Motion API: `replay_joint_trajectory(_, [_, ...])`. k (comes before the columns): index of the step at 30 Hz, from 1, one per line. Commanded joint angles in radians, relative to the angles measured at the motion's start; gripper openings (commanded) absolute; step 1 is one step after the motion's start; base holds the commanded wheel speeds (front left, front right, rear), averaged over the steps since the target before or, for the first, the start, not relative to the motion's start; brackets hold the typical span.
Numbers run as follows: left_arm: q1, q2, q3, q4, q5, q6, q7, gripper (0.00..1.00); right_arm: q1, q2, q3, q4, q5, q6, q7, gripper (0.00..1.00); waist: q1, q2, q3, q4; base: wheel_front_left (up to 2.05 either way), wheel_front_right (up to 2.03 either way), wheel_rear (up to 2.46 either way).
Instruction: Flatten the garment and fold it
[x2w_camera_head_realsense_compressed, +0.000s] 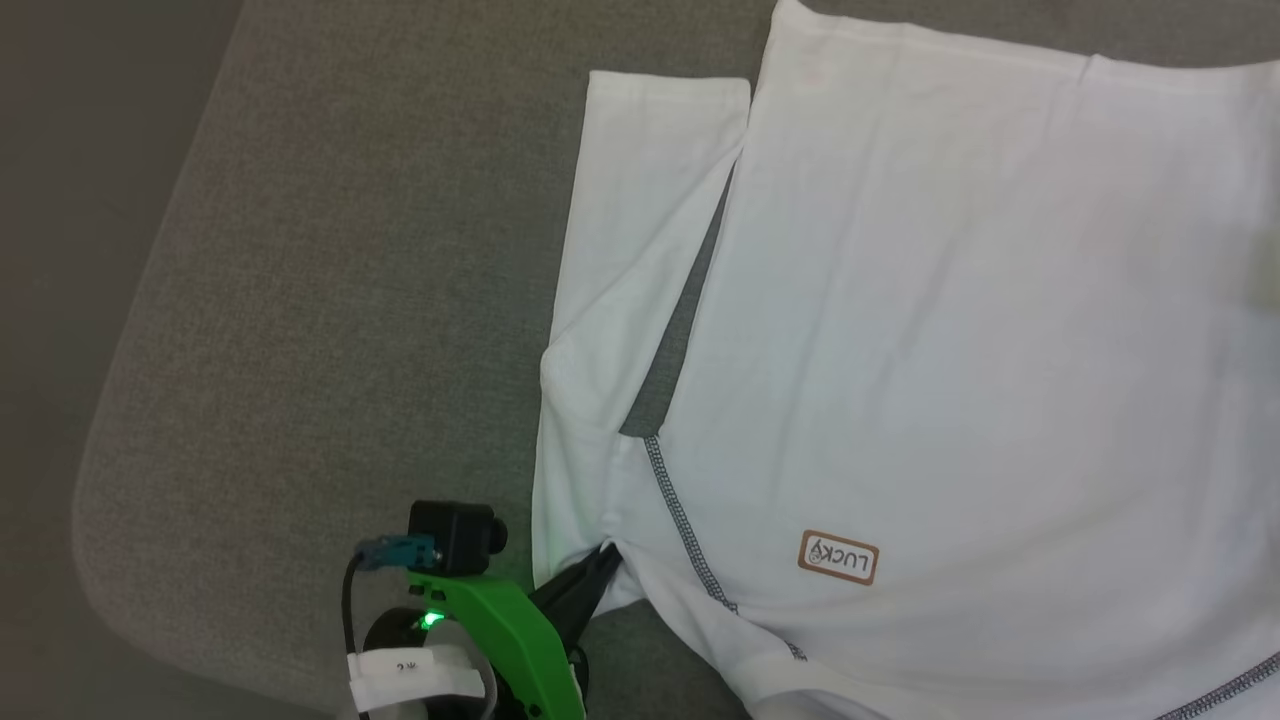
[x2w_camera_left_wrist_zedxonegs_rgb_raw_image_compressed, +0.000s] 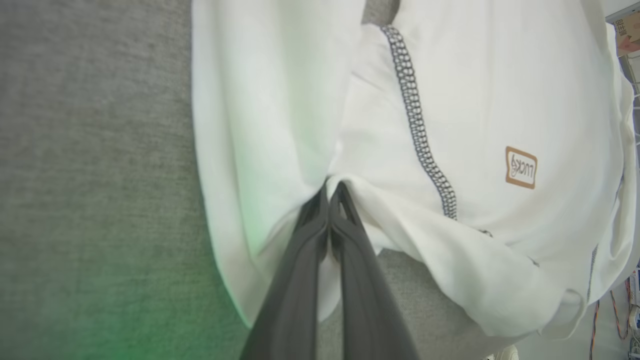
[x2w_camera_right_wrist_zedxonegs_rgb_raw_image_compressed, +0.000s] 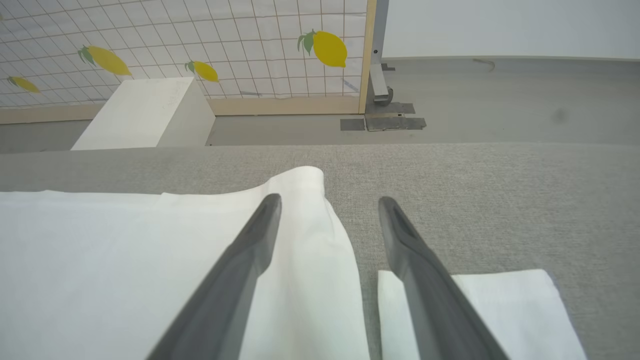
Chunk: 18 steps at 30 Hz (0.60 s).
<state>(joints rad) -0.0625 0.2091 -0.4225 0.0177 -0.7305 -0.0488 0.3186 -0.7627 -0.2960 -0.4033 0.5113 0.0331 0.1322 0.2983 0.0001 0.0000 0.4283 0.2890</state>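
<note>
Left hand (x2w_camera_left_wrist_zedxonegs_rgb_raw_image_compressed: 330, 192) pinches the garment (x2w_camera_left_wrist_zedxonegs_rgb_raw_image_compressed: 500, 100) where sleeve meets body.

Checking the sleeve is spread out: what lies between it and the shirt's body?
In the head view, only a narrow wedge of bare grey surface separates the sleeve from the garment's body.

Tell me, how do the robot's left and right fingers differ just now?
The left gripper has its fingers pressed together; the right gripper has them spread wide. The left gripper pinches a fold of the garment; the right gripper grips nothing, poised over its edge. Both have long dark fingers.
</note>
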Motion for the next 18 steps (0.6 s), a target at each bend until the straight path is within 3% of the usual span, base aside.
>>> replay_joint_trajectory(1, [0.022,0.023,0.002,0.052,-0.002,0.031,0.025,0.00,0.054,0.001,0.009,-0.037,0.026,-0.002,-0.042,1.00,-0.0001,0.0000,-0.075,-0.034,0.00,0.00,0.00])
replay_joint_trajectory(10, [0.088,0.045,0.000,0.038,-0.015,0.051,0.044,0.00,0.450,0.044,0.079,-0.337,0.133,-0.002,-0.237,1.00,-0.0001,0.0000,-0.205,-0.094,0.00,0.00,0.00])
replay_joint_trajectory(17, [0.124,0.059,0.003,0.014,-0.018,0.073,0.052,0.00,0.705,0.165,0.084,-0.543,0.143,-0.002,-0.271,1.00,-0.0001,0.0000,-0.263,-0.134,0.00,0.00,0.00])
replay_joint_trajectory(18, [0.126,0.060,0.003,0.012,-0.016,0.075,0.051,0.18,0.726,0.179,0.089,-0.559,0.143,-0.002,-0.271,1.00,-0.0001,0.0000,-0.267,-0.138,0.00,0.00,0.00])
